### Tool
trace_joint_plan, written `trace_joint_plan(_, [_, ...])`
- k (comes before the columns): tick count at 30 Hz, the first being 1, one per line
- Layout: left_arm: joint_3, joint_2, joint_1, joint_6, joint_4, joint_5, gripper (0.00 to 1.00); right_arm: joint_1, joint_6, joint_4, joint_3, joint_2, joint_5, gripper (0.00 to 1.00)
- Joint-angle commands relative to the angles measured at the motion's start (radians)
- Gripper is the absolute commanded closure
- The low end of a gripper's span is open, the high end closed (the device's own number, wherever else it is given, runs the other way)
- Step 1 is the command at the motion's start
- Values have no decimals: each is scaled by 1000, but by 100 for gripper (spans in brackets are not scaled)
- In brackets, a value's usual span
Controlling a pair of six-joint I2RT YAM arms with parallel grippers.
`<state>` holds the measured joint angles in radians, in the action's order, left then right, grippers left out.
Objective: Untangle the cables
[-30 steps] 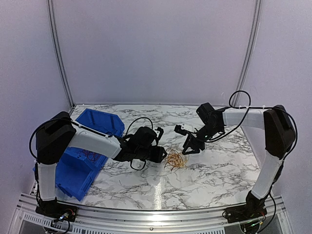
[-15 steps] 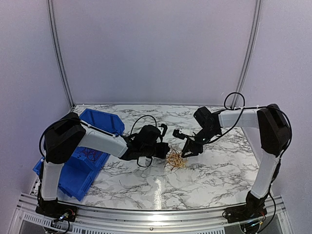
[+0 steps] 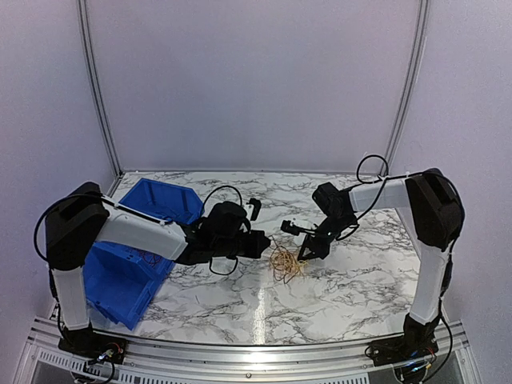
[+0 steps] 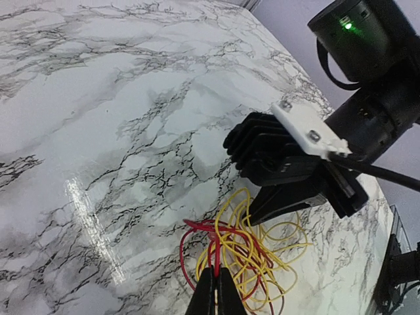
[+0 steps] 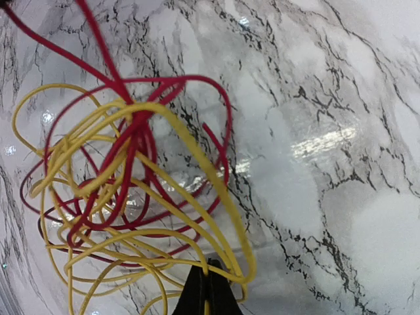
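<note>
Tangle of red and yellow cables (image 3: 286,262) resting on the marble tabletop (image 3: 360,280) midway between my arms. My left pincer (image 4: 214,289) is pressed together on red strands at one side; my right pincer (image 5: 206,289) pinches a yellow loop at the opposite side. I judge the opposed grips let me draw the knot apart.

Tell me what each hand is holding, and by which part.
Both are shut on the tangle of red and yellow wires: the left hand pinches red strands at one edge, the right hand a yellow loop at the opposite edge.
</note>
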<state>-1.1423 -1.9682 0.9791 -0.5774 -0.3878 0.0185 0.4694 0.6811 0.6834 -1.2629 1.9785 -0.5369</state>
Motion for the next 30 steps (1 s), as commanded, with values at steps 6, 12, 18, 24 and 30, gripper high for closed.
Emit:
trace_joint_plan(6, [204,379,3,44,-46,119,100,6,-17,11,-30,48,110,100])
trace_joint_plan(12, [250,664,3,171,112,258,100,6,-21,12,-33,61,157,100])
trace_joint_plan(18, [131,910,3,283,348,376,100,5,-31,14,-39,88,206,100])
trace_joint_plan(24, [48,1087,3,333,457,458,100,5,-37,22,-43,110,242,100])
trace_joint_plan(30, [95,1141,4,281,457,445,100,4,-38,22,-44,111,255,100])
